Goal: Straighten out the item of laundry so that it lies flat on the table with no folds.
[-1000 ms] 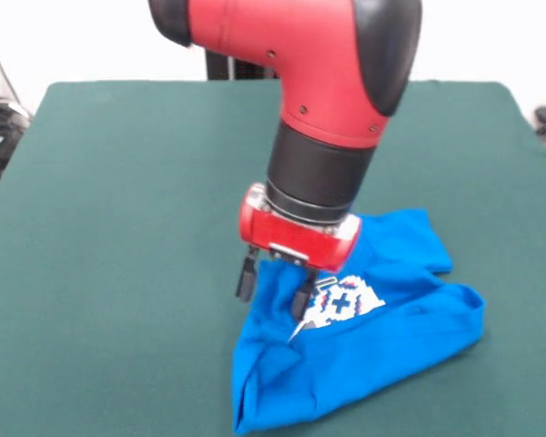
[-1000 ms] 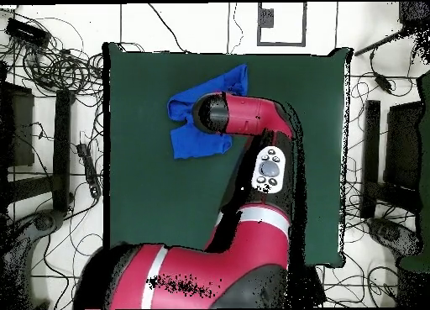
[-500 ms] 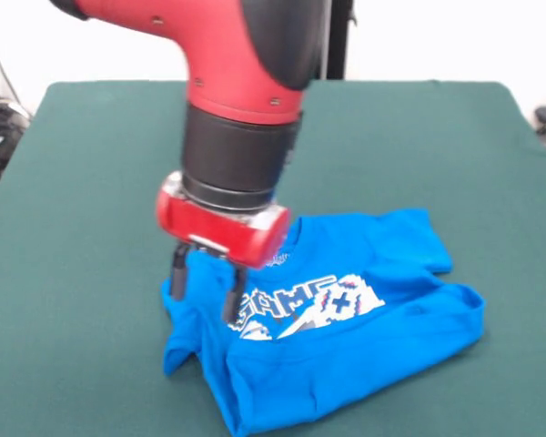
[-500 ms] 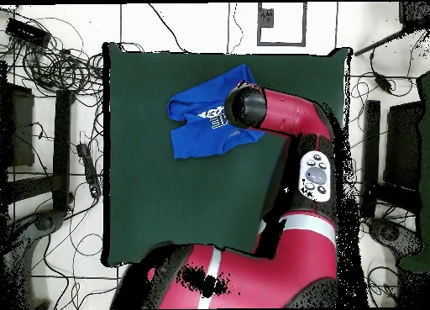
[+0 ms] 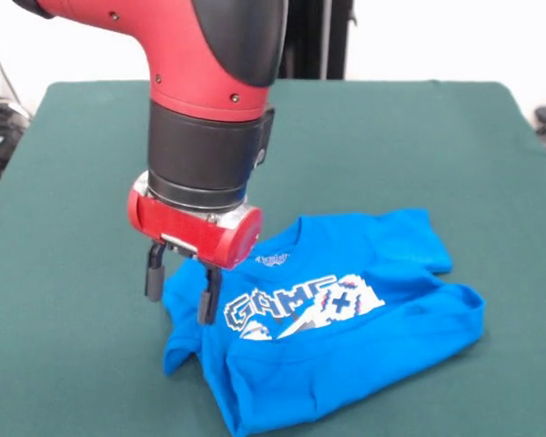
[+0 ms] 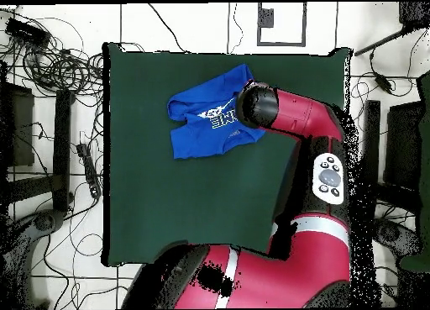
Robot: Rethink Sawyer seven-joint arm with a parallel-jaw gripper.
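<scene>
Partly done. Shirt (image 5: 332,314) on table (image 5: 82,182), print side up, lower half bunched, hem folded. Gripper (image 5: 177,284) at shirt's edge, fingers apart, gripping nothing. Remaining: flatten folds, spread sleeves.

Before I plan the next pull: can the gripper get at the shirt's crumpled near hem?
Probably yes. The gripper hangs open at the shirt's sleeve edge, and nothing lies between it and the near hem on the table.
</scene>
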